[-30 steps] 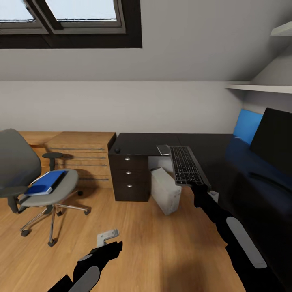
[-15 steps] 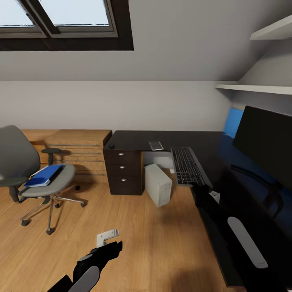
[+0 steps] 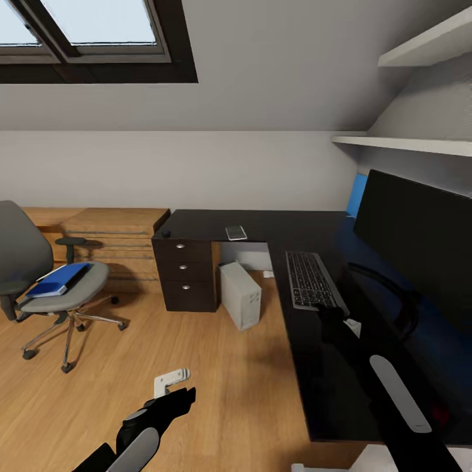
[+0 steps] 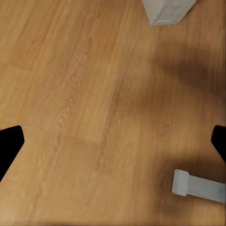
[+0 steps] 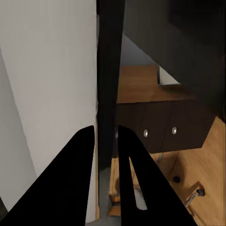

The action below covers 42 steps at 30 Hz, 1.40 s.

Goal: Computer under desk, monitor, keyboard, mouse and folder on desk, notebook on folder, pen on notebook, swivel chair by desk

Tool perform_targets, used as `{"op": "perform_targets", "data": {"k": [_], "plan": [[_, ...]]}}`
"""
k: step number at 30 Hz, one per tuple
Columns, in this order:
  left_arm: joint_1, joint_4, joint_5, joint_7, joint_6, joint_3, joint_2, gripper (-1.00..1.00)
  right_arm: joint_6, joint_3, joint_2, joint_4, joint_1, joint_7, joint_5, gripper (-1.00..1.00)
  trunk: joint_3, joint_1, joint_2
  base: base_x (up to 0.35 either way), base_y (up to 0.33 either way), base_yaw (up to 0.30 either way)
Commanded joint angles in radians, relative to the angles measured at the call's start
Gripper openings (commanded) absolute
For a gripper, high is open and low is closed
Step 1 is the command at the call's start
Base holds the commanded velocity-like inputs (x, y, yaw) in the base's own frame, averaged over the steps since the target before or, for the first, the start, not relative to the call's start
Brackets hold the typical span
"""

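My right jaws (image 3: 326, 311) gripped the flat grey keyboard (image 3: 311, 280) over the long black desk (image 3: 308, 367); next, lowering it beside the black widescreen monitor (image 3: 419, 246). My left jaws (image 3: 180, 397) hung parted.

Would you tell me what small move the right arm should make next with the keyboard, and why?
Probably lower it flat. The right gripper pinches the keyboard by its near edge, over the desk beside the monitor, so setting it down and releasing should finish that step.
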Motion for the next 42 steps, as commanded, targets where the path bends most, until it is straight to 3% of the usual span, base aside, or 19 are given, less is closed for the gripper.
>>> {"op": "perform_targets", "data": {"k": [1, 16, 42], "plan": [[-0.001, -0.002, 0.003, 0.007, 0.003, 0.003, 0.001, 1.00, -0.001, 0.001, 0.000, 0.002, -0.001, -0.002, -0.008, -1.00, -0.001, 0.000, -0.001, -0.004, -0.330, 0.000], [-0.001, -0.009, 0.007, 0.009, 0.005, 0.063, 0.019, 1.00, -0.005, 0.005, 0.003, 0.085, -0.001, 0.002, -0.002, -1.00, -0.001, 0.000, -0.001, 0.026, -0.174, 0.000], [-0.001, -0.008, 0.008, 0.009, 0.006, 0.064, 0.019, 1.00, -0.006, 0.002, 0.002, 0.092, -0.001, 0.002, 0.000, -1.00, -0.001, 0.000, -0.001, 0.045, -0.056, 0.000]]}}
